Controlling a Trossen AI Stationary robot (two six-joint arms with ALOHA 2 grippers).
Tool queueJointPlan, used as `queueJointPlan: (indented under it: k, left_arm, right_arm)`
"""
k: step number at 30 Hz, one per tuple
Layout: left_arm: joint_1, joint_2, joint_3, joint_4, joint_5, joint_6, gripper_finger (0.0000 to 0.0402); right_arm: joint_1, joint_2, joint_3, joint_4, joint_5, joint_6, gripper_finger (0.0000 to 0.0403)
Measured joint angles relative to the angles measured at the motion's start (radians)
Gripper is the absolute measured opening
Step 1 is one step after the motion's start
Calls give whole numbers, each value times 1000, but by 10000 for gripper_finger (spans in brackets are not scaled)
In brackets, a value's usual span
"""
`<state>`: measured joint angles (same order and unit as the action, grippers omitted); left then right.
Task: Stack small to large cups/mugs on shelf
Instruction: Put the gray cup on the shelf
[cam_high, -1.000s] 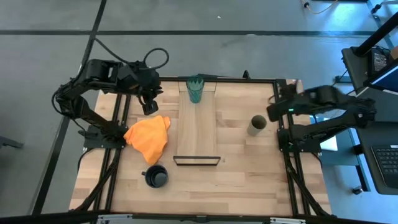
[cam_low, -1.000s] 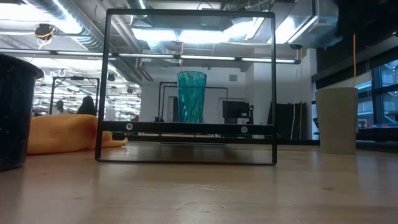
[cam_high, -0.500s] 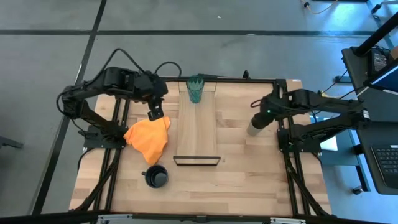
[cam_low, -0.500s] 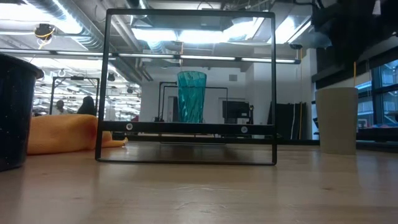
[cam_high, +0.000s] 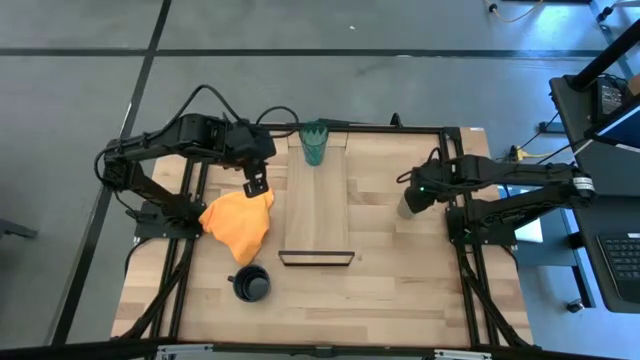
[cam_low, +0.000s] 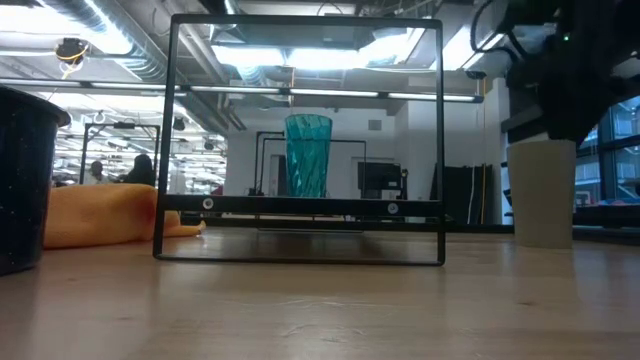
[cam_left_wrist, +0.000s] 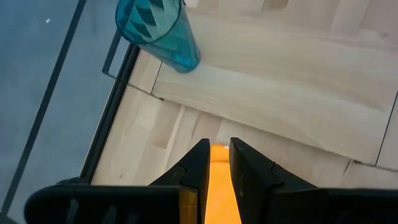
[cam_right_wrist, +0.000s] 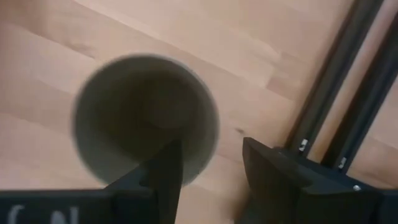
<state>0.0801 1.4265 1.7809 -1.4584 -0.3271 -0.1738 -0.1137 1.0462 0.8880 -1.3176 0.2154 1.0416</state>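
Small olive-brown cup (cam_high: 407, 204) stands right of the long light-wood shelf (cam_high: 318, 205), no writing readable. Right gripper (cam_right_wrist: 208, 162) straddles its rim, jaws part open. Left gripper (cam_left_wrist: 216, 163), jaws narrow, hovers over orange cloth (cam_high: 238, 221).

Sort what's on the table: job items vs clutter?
Job: teal tumbler on the shelf; olive cup, right gripper open at its rim; navy mug.
Clutter: orange cloth, left gripper above its edge.
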Motion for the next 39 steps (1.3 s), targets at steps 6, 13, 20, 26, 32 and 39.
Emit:
queueJointPlan:
  k: [6, 13, 20, 26, 32, 39]
  left_arm:
    - [0, 0, 0, 26, 0, 19, 57]
    - [0, 0, 0, 41, 0, 26, 57]
    - [0, 0, 0, 42, 0, 27, 57]
    - [0, 0, 0, 61, -1, 28, 57]
    - [0, 0, 0, 61, -1, 38, 57]
    - [0, 0, 0, 61, -1, 37, 57]
  right_arm:
    - [-15, 0, -63, 74, -6, 4, 168]
    - [-15, 0, -90, 138, -6, 28, 162]
    - [-15, 0, -94, 134, -6, 27, 103]
    - [-15, 0, -93, 132, -6, 27, 33]
    - [-15, 0, -39, 112, -7, 19, 13]
    - [-15, 34, 104, 88, -4, -56, 8]
